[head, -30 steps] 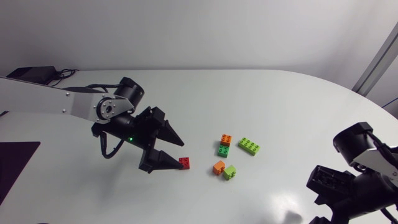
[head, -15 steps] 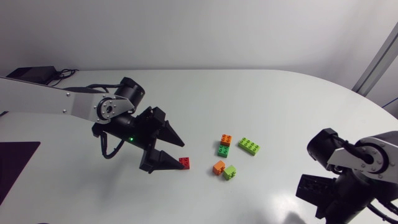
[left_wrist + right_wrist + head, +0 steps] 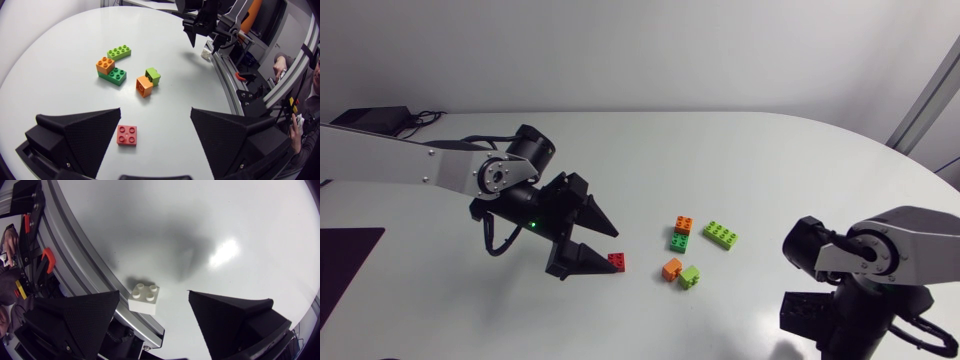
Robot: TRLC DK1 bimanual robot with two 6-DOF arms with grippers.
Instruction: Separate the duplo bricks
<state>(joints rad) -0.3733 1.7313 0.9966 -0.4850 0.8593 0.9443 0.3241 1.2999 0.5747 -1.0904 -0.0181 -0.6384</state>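
**Hands.** The left hand (image 3: pixel 612 250) sits left of centre in the head view with its fingers apart and nothing clamped. The right hand (image 3: pixel 154 293) is at the lower right, also spread and empty.

**Bricks.**
- The red brick (image 3: pixel 617 262) lies flat, studs up, between the left fingers and just beside one of them.
- At centre is an orange brick stacked on a green brick (image 3: pixel 680 234), with a lime long brick (image 3: pixel 721 234) just beside it.
- Just below these, a small orange brick (image 3: pixel 671 268) and a small lime brick (image 3: pixel 690 277) touch each other. I cannot tell whether they are pressed together.
- A white brick (image 3: pixel 144 298) lies ahead of the right hand, between its fingers.

**Handling (judged).** The bricks look light, rigid and smooth-walled, and likely to skate if pushed. Grip them across opposite flat walls, below the studs. The stacked pair will need one hand on each brick.

**Clearance.** The white brick is close to the desk (image 3: pixel 760 160) edge, so a nudge could send it off. The bare desk in the upper half and to the left gives room to set bricks apart.
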